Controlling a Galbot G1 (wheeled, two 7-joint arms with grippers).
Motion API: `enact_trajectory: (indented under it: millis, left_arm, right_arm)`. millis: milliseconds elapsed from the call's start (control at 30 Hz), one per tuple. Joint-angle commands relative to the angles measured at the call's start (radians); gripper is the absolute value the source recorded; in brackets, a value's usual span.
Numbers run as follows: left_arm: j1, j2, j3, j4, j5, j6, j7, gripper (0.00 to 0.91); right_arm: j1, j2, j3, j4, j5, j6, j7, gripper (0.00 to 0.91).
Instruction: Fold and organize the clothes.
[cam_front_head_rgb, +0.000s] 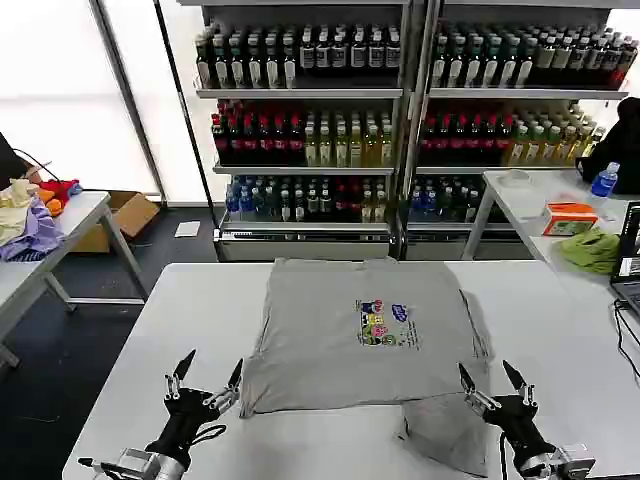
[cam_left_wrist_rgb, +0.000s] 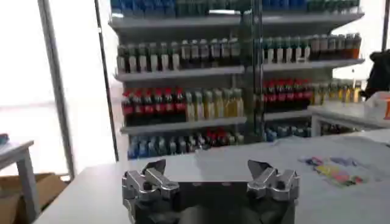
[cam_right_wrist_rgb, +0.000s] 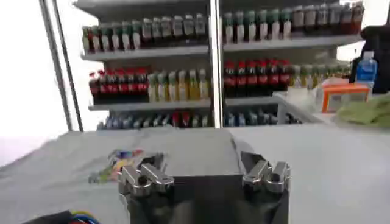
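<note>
Shirt (cam_front_head_rgb: 340, 335): lying flat at the table (cam_front_head_rgb: 130, 370) centre, print up, collar edge pointing toward 3 o'clock (the right), hem toward 9; one sleeve (cam_front_head_rgb: 445, 432) is trailing off the near corner at about 5 o'clock.

Left gripper (cam_front_head_rgb: 208, 381): hovering over bare table at about 7 o'clock from the shirt, fingers standing spread, pinching nothing; its wrist view is showing the print (cam_left_wrist_rgb: 334, 170) ahead and off to one side.

Right gripper (cam_front_head_rgb: 493, 385): hovering at about 5 o'clock from the shirt, fingers likewise spread and empty, sitting just beside the stray sleeve.

Key relation: the shirt is lying ahead of both grippers, toward 12 o'clock, with its long axis running roughly 9 to 3; the near hem corner is sitting just inboard of the left gripper.

Nearer arm: the left tips are almost touching the hem's near corner; the right is nearer the sleeve (that looks like the piece to tuck first).

Next move, as a judgement: each gripper is needing to reach slightly inward and down before any fold toward 12 can begin.
</note>
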Motion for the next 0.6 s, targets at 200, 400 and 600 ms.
enact_trajectory:
  millis: [200,400,600]
  left_arm:
    - [0.017,0.136,0.082,0.022,-0.159,0.287,-0.152,0.907]
    - [-0.033,0.157,0.115,0.072,-0.179,0.289,-0.156,0.907]
    - [-0.072,0.134,0.161,0.116,-0.180,0.274,-0.184,0.907]
  right_arm:
    - [-0.193,-0.027,-0.038,0.078,0.059,-0.149,0.150,0.907]
    - [-0.203,-0.002,-0.075,0.080,0.028,-0.135,0.168,0.907]
    - [-0.210,0.005,-0.093,0.078,-0.003,-0.113,0.151,0.000]
